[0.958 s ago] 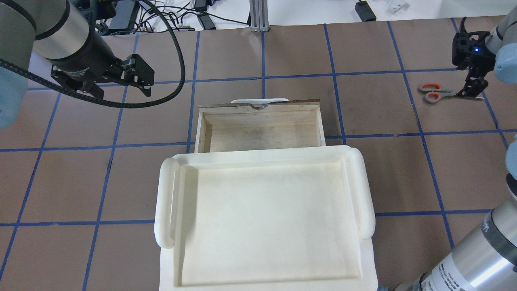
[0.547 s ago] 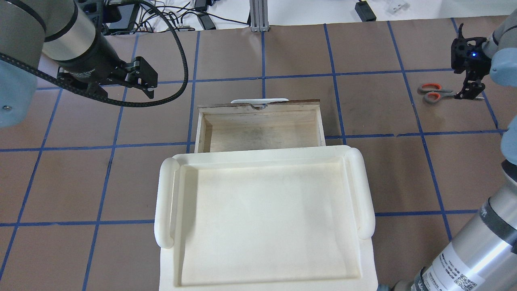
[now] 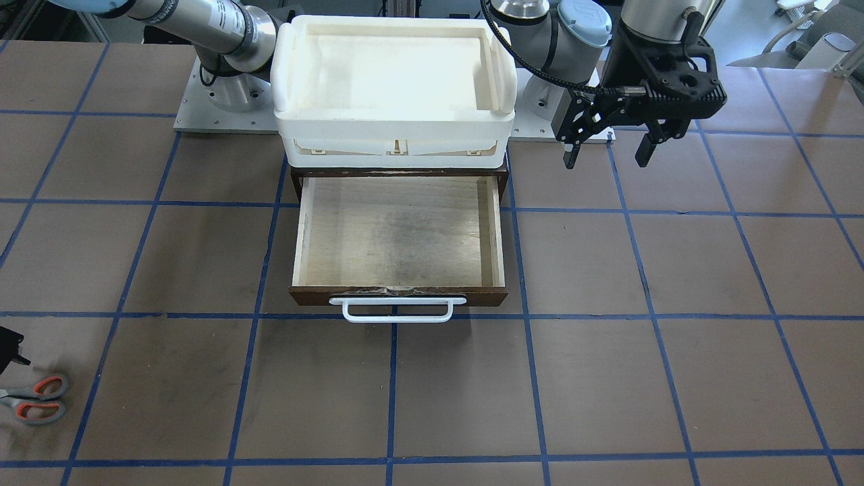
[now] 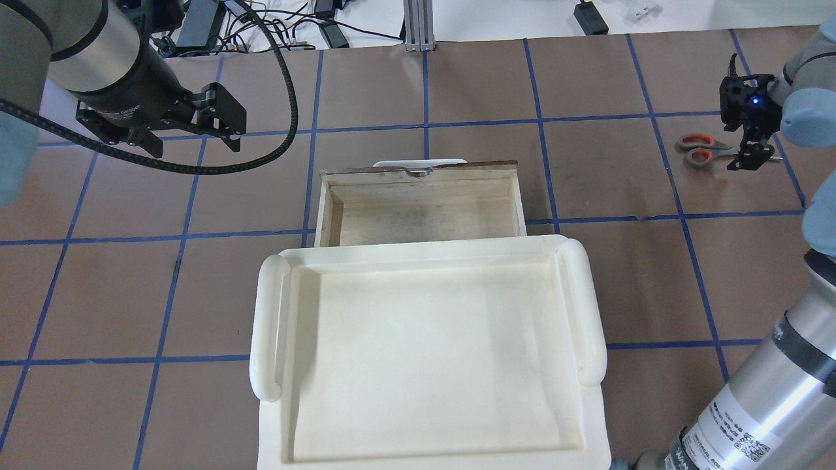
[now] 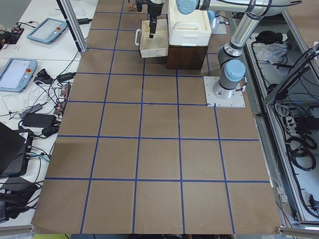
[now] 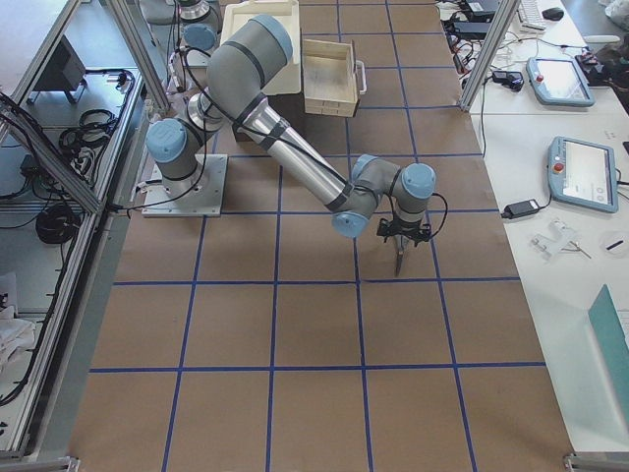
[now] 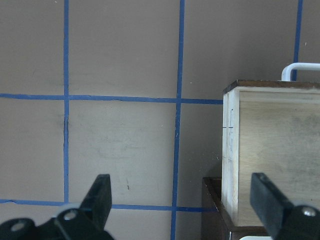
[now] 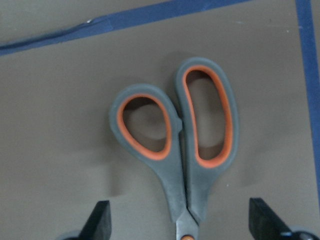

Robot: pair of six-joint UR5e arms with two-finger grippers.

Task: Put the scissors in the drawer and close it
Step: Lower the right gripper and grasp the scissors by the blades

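The scissors (image 4: 700, 149) lie flat on the brown mat at the far right, grey loops lined in orange pointing left. My right gripper (image 4: 750, 158) is open and low over their blades. In the right wrist view the handles (image 8: 175, 140) fill the frame and the fingers (image 8: 100, 220) stand on either side of the pivot. The drawer (image 4: 421, 203) is pulled out and empty, its white handle (image 3: 397, 309) towards the far side. My left gripper (image 4: 219, 124) is open and empty, hovering left of the drawer (image 7: 272, 150).
A white plastic tub (image 4: 424, 352) sits on top of the dark brown case (image 3: 297, 177) and overhangs the back of the drawer. Cables and power bricks (image 4: 326, 29) lie beyond the far edge of the mat. Blue tape lines cross the mat.
My right gripper has moved a little left along the scissors, towards the handles. My left gripper has shifted slightly and stays open.
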